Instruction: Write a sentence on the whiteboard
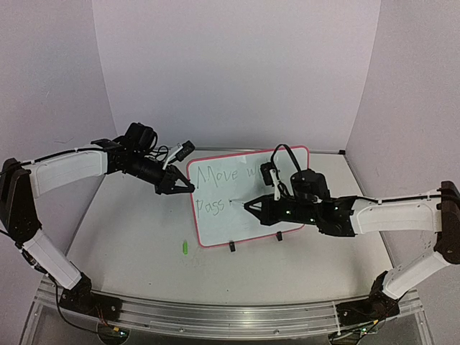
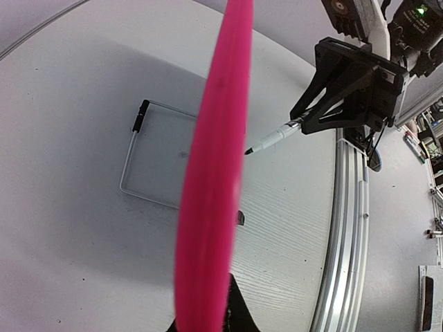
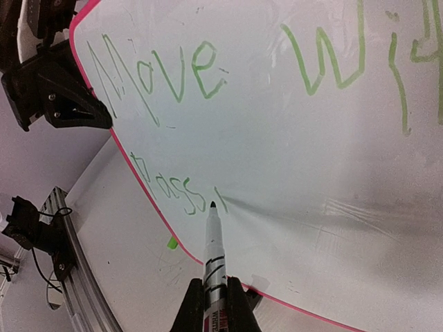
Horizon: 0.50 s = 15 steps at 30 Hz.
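Note:
The whiteboard (image 1: 215, 219), white with a pink frame, stands tilted at mid-table. Its green sentence reads "Move wi" (image 1: 219, 175) on top and "Pass" (image 1: 210, 203) below, with a short stroke after it. My right gripper (image 1: 248, 207) is shut on a marker (image 3: 213, 249), whose dark tip sits just after "Pass" (image 3: 169, 187) at the board's surface. My left gripper (image 1: 188, 187) is shut on the board's left edge. In the left wrist view that pink edge (image 2: 211, 194) runs up from between the fingers (image 2: 239, 315), with the marker (image 2: 273, 138) beyond it.
A green marker cap (image 1: 184, 248) lies on the table left of the board's lower corner. Black clip feet (image 1: 232, 247) and a wire stand (image 2: 149, 159) hold the board up. An aluminium rail (image 1: 215, 313) runs along the near edge. Booth walls close in the back and sides.

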Available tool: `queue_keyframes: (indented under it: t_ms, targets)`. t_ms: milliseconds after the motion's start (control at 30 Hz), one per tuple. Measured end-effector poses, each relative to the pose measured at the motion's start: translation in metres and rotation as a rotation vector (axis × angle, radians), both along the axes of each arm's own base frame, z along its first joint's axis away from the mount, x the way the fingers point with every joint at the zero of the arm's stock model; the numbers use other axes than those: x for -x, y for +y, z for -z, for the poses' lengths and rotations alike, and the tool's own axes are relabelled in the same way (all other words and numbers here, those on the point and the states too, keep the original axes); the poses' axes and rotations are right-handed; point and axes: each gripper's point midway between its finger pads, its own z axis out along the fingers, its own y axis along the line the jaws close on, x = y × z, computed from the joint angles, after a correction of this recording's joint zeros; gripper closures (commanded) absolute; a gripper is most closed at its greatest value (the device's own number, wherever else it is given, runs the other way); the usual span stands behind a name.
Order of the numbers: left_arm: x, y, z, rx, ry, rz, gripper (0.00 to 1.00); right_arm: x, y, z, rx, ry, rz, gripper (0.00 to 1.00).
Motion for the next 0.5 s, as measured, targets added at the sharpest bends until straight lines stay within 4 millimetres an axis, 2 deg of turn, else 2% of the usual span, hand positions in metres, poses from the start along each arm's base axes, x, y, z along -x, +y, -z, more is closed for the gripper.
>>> queue_keyframes:
  t_ms: [300,500]
  targets:
    - [0.0,0.0,0.0,0.0,0.0,0.0,1.0,-0.007,0.005,-0.016,-0.019,-0.043,0.007,1.0]
    - [0.0,0.0,0.0,0.0,0.0,-0.001,1.0,-0.01,0.005,-0.01,-0.004,-0.041,0.016,1.0]
